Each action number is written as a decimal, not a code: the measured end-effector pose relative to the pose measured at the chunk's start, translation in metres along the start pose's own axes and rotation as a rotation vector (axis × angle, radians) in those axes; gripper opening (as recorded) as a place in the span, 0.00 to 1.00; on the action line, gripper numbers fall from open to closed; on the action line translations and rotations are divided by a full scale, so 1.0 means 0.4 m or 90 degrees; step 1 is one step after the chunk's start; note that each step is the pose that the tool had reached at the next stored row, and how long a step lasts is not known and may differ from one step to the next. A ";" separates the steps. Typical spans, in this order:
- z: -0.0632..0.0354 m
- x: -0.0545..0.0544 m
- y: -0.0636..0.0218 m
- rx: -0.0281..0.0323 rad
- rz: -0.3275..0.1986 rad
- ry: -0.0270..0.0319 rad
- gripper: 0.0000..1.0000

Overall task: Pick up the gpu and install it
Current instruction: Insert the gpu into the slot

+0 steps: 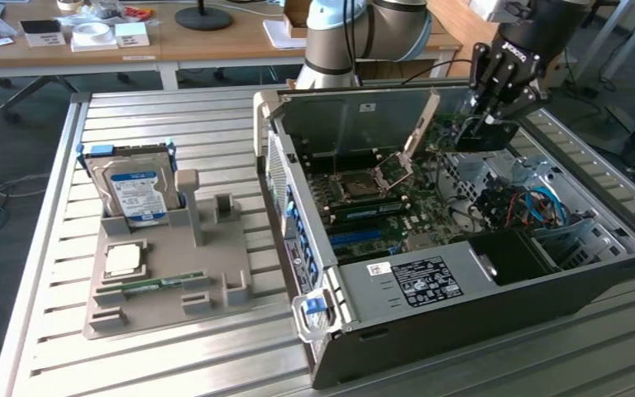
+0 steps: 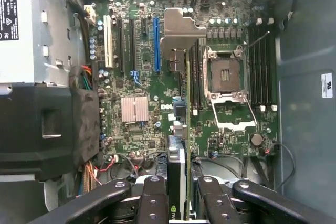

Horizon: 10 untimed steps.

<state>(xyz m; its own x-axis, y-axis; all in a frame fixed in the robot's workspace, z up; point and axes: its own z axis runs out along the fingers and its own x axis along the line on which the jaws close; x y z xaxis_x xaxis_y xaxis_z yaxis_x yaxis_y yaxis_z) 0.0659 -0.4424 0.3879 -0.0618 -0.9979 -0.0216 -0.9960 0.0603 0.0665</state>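
The gpu (image 2: 176, 166) hangs edge-on, gripped between the jaws, above the green motherboard (image 2: 142, 77) inside the open computer case (image 1: 582, 281). Its silver bracket (image 2: 181, 32) is at the end away from the jaws. On the desk (image 1: 163, 364), well apart, a grey tray (image 1: 163, 313) holds 1 hard drive (image 1: 136, 194).

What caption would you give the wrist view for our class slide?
Gripper holding the graphics card edge-on over the motherboard inside the open computer case.
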 end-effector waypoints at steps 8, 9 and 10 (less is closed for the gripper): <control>0.007 0.001 0.016 0.0408 -0.006 -0.0020 0.27; 0.009 0.002 0.020 0.0444 -0.007 -0.0023 0.27; 0.010 0.002 0.025 0.0470 -0.007 -0.0024 0.27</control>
<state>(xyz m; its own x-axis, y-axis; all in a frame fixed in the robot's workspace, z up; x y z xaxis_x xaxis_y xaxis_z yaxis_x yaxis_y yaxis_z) 0.0558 -0.4424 0.3846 -0.0513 -0.9984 -0.0257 -0.9986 0.0515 -0.0074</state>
